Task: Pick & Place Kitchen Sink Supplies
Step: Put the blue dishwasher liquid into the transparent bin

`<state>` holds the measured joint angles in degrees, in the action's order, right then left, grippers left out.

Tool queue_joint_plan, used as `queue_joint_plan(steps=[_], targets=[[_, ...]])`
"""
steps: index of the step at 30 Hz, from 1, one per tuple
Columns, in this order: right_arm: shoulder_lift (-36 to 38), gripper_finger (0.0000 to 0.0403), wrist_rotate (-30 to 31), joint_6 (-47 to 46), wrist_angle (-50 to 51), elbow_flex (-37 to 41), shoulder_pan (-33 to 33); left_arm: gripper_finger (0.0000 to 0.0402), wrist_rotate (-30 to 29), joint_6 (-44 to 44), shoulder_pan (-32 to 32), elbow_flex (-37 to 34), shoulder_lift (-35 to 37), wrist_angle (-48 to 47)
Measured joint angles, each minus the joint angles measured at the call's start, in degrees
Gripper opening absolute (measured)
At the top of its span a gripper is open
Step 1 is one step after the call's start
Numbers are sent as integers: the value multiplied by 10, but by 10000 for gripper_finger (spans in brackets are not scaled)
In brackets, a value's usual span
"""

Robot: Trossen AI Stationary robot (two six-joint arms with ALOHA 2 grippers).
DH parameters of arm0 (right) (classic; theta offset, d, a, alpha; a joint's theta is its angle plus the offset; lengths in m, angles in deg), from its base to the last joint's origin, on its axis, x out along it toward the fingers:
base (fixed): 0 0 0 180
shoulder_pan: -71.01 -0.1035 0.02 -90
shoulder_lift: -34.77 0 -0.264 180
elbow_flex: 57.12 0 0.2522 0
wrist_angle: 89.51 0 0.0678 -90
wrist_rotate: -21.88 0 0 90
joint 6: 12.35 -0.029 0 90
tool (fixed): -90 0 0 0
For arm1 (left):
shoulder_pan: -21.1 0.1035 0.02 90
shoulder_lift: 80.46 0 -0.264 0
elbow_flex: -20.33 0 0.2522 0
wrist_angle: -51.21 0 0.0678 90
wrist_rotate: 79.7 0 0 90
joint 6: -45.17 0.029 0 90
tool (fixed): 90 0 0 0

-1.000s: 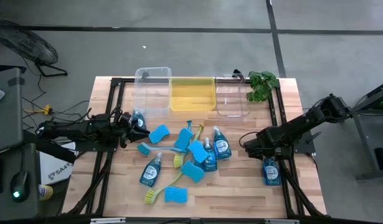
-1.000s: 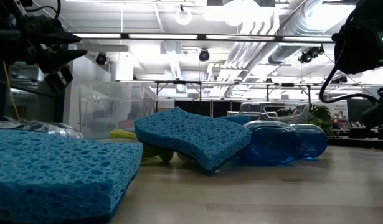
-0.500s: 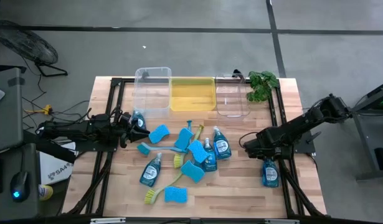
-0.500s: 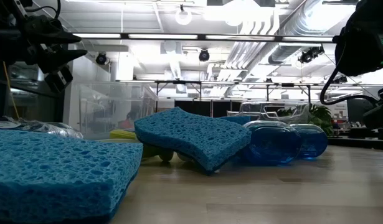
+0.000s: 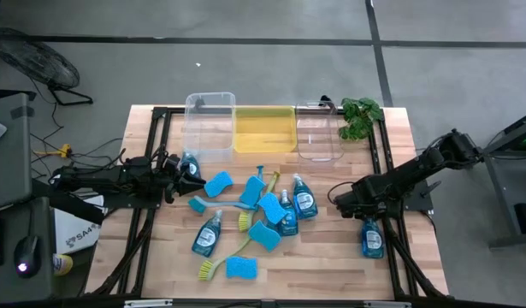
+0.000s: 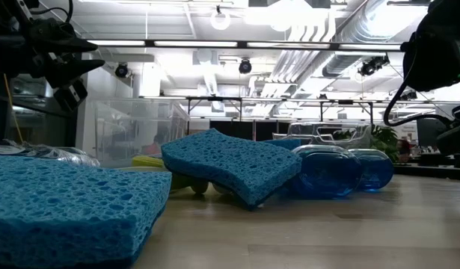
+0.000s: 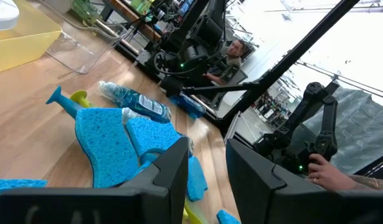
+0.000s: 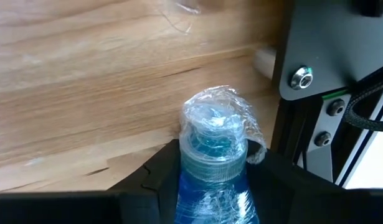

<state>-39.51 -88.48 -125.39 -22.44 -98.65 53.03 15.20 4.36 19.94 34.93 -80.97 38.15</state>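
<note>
Your right tool [image 8: 210, 165] has its two dark fingers [image 8: 151, 177] pressed against either side of the neck of a soap bottle [image 5: 371, 237], which lies on the table [image 5: 331, 265] near its right edge, well apart from the rest. Your left tool [image 5: 191, 174] sits partly closed over the table's left side; I cannot tell whether it grips the small bottle [image 5: 189, 162] there. Between them lies a pile of sponges [image 5: 217, 184], brushes [image 5: 244, 222] and bottles [image 5: 304, 202]; the bins [image 5: 264, 128] stand at the far edge.
</note>
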Motion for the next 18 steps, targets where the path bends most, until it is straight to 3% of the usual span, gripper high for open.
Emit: queue_joint_plan(steps=[18], targets=[[2, 140, 23, 9, -28, -14, 0, 105, 0, 0, 0, 0, 0, 0]])
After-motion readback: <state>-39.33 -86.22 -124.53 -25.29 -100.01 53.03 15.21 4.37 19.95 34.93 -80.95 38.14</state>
